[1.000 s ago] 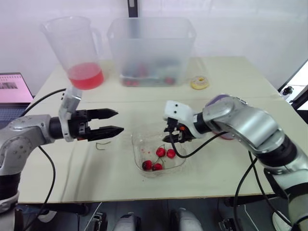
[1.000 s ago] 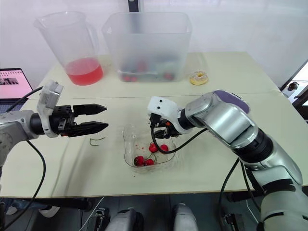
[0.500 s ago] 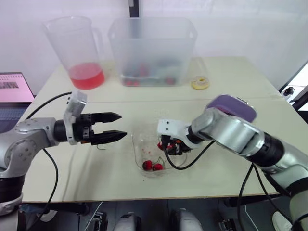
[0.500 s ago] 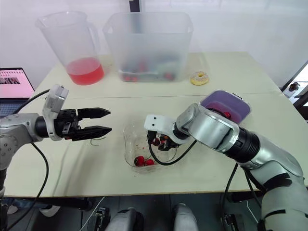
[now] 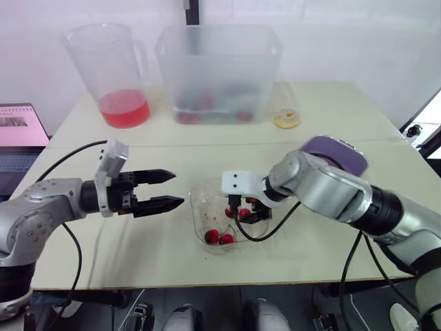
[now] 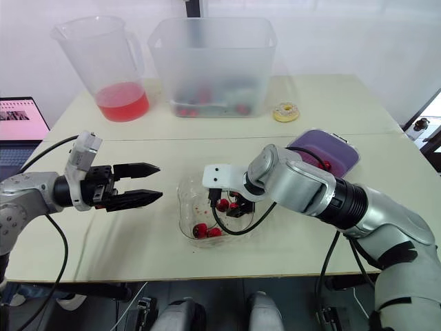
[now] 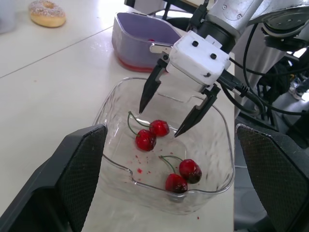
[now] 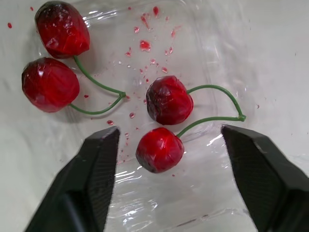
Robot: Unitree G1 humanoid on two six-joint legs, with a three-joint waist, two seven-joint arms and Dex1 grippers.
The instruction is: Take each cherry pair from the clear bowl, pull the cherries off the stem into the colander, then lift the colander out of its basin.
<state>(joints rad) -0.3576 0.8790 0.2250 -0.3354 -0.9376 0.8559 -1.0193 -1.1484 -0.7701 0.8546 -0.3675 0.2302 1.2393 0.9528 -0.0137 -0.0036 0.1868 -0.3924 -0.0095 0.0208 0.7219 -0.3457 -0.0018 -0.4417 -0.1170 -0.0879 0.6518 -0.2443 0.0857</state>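
Here, two cherry pairs [image 7: 159, 127] in bowl [image 7: 214, 147]

Head eyes look down; both wrist cameras share the clear bowl [image 7: 215, 147].

Table [image 6: 331, 96] with clear bowl [image 6: 181, 201] (doughnut [image 6: 284, 111] beyond)

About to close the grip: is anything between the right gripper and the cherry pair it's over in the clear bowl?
Nothing visible. The right gripper is open inside the clear bowl, its fingers straddling the cherry pair with bare space between. The second pair lies apart, off to one side.
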